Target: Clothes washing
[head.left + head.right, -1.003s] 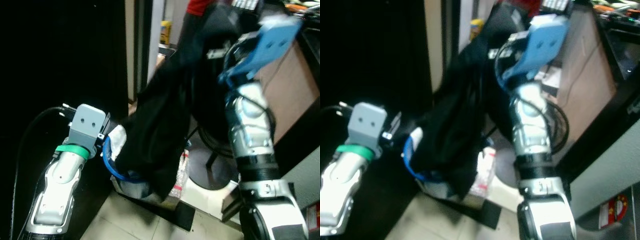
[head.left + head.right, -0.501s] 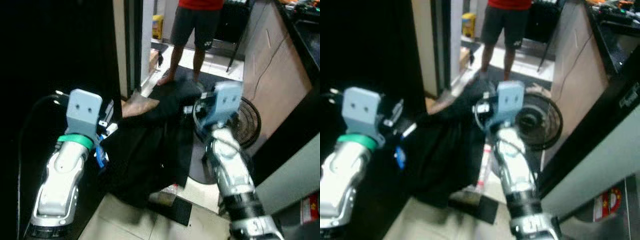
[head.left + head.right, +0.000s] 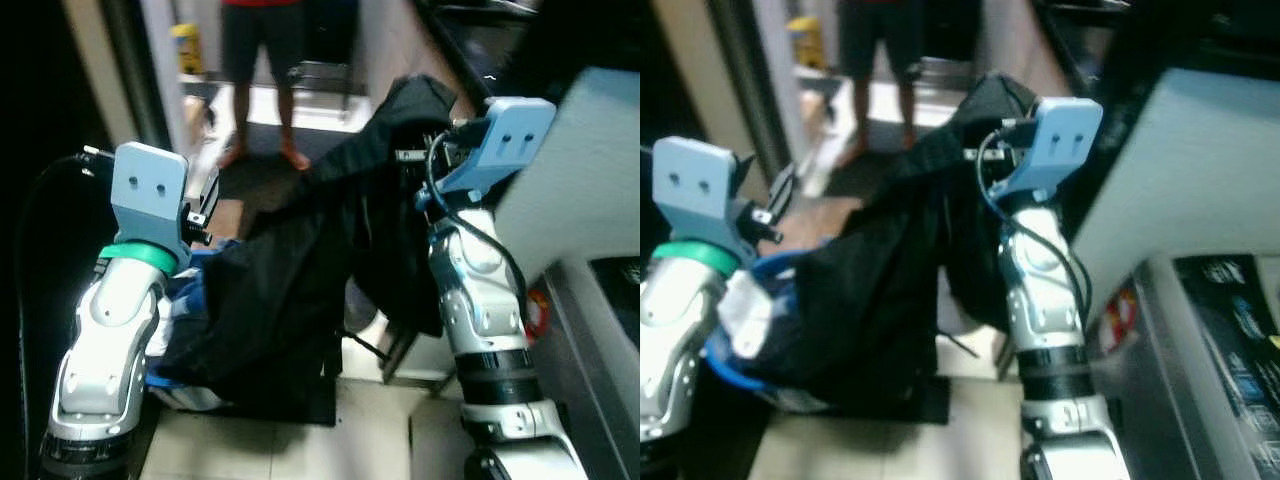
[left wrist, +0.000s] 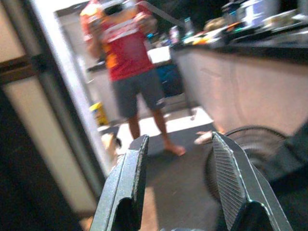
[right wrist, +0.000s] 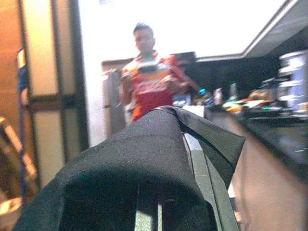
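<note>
- The right end effector (image 3: pixel 425 150), upper right of the frame, grasps a black garment (image 3: pixel 300 280) that drapes down across the middle.
- The garment's lower part hangs over a blue-rimmed laundry basket (image 3: pixel 735 370) at lower left.
- The left end effector (image 4: pixel 175 185) is released, its 2 fingers (image 4: pixel 233 183) spread with nothing between them.
- A person in a red shirt (image 4: pixel 130 62) stands beyond, beside a dark counter (image 4: pixel 240 53).
</note>
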`<state>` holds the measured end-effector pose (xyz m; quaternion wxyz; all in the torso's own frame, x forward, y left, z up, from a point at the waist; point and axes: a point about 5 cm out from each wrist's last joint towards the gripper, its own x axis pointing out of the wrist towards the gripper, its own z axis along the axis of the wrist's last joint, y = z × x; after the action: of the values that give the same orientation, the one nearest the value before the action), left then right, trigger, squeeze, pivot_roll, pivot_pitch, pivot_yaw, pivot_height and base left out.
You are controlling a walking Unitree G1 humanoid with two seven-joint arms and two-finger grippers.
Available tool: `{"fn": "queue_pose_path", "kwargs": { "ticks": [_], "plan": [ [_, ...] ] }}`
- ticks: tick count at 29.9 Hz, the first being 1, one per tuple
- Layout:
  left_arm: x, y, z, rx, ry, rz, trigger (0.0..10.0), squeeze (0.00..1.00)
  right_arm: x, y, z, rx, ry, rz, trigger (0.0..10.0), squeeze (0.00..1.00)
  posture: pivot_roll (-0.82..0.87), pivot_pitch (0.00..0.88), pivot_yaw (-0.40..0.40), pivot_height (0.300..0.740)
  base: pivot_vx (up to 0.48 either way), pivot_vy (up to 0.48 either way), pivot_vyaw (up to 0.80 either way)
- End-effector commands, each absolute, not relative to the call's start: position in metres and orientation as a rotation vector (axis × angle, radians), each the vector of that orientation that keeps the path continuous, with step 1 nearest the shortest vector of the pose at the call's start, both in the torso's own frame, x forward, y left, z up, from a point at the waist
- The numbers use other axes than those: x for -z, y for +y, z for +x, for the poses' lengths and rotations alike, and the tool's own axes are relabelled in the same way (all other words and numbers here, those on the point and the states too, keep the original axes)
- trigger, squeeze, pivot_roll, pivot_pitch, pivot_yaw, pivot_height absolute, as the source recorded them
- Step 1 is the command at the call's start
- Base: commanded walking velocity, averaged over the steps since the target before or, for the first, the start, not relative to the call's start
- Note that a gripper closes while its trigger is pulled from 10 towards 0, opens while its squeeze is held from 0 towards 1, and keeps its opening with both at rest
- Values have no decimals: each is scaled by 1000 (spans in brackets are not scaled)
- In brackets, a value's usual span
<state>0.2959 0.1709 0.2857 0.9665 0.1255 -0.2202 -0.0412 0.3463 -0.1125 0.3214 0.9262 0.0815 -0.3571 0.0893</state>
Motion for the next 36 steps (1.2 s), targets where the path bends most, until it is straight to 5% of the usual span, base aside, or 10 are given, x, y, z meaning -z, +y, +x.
{"fn": "queue_pose_path", "kwargs": {
  "ticks": [1, 36],
  "plan": [
    [-290, 171, 295, 90, -449, 263, 10000, 0, -336, -116, 342, -175, -781, 221, 10000, 0, 172, 74, 6, 740, 0, 0, -800],
    [-294, 174, 295, 83, -440, 283, 10000, 0, -342, -109, 346, -205, -778, 282, 10000, 0, 195, 63, 18, 740, 0, 0, -778]
  ]
}}
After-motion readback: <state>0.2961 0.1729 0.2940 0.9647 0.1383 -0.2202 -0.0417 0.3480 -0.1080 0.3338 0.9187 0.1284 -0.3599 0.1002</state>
